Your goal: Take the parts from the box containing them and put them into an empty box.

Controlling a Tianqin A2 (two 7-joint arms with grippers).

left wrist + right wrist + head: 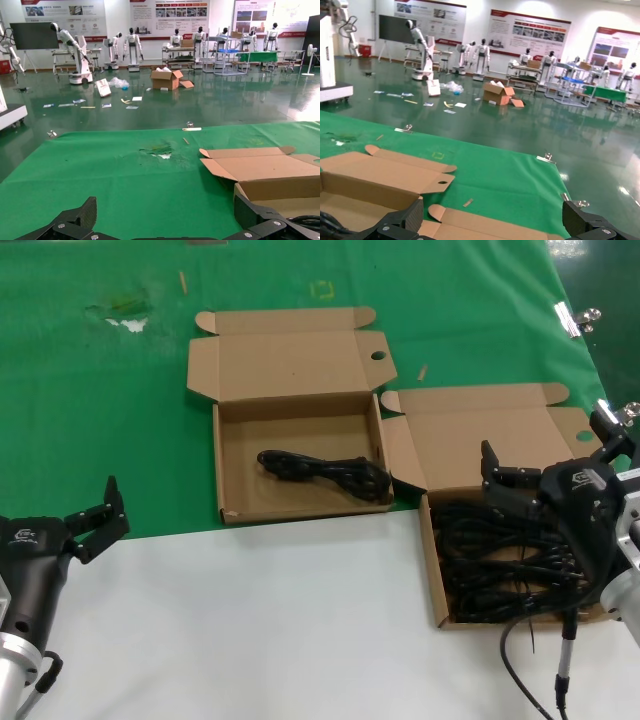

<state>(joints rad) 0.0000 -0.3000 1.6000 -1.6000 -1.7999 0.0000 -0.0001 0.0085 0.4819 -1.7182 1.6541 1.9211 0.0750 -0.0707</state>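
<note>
Hovering over full box point(436, 570) on the right, right gripper point(505, 480) spread wide, nothing held, above tangled pile of cords point(500, 560). One cord point(325, 470) already lying in the other box point(230, 475), just left of it, on green cloth point(100, 390). Left gripper point(97, 523) parked near the table's left edge, also spread wide, holding nothing. Risk, judged: cords overlapping and looped, so likely to drag a second cord up or snag on the box wall; possible slip from a plug-end pinch mid-carry.
</note>
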